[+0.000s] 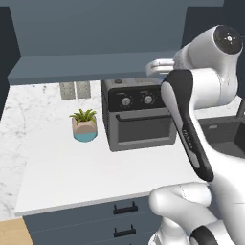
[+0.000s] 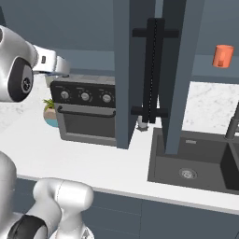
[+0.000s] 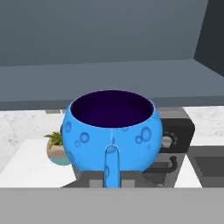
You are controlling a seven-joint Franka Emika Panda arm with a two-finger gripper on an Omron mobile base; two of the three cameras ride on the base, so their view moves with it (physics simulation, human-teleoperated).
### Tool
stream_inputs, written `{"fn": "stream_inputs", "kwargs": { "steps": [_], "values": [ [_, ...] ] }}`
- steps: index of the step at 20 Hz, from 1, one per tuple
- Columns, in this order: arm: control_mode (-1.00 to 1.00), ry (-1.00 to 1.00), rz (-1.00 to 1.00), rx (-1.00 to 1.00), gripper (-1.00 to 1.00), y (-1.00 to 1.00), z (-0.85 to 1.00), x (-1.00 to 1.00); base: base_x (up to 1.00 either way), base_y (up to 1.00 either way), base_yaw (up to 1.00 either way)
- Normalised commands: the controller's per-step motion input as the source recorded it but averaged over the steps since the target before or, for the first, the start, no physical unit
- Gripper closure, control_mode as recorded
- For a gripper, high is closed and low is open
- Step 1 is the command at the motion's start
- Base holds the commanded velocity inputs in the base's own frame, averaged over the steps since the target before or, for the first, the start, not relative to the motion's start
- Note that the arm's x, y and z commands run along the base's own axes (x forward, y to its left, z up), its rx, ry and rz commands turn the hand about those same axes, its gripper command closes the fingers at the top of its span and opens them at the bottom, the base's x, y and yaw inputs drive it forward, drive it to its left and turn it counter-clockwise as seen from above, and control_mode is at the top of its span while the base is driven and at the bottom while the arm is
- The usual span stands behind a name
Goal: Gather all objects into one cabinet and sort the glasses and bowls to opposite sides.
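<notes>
You had the gripper clamped on the near rim of the small glossy bright-blue bowl, held upright above the black countertop oven and level with the dark slate-blue wall cabinet's shelf, apparently for setting inside.

White counter bears toaster oven, potted plant.

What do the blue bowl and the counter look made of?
Blue bowl: glazed ceramic or glass by the look, glossy, with bubble-like spots. Counter: matte white stone or laminate, grey veining on the wall behind suggesting marble. All rendered, so unsure.
</notes>
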Motion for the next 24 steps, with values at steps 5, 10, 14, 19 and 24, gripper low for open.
{"fn": "stream_inputs", "kwargs": {
  "steps": [5,10,14,19,24],
  "values": [
    [-1.00,0.00,0.00,0.00,1.00,0.00,-0.05,-1.00,0.00,0.00,0.00],
    [-1.00,0.00,0.00,0.01,1.00,0.00,-0.03,-0.82,0.00,0.00,0.00],
    [-1.00,0.01,0.00,0.00,1.00,-0.11,-0.08,-0.36,0.00,0.00,0.00],
    [-1.00,0.04,0.00,0.00,1.00,-0.28,-0.21,-0.11,0.00,0.00,0.00],
    [-1.00,0.02,0.00,0.00,1.00,-0.31,-0.27,-0.19,0.00,0.00,0.00]
  ]
}}
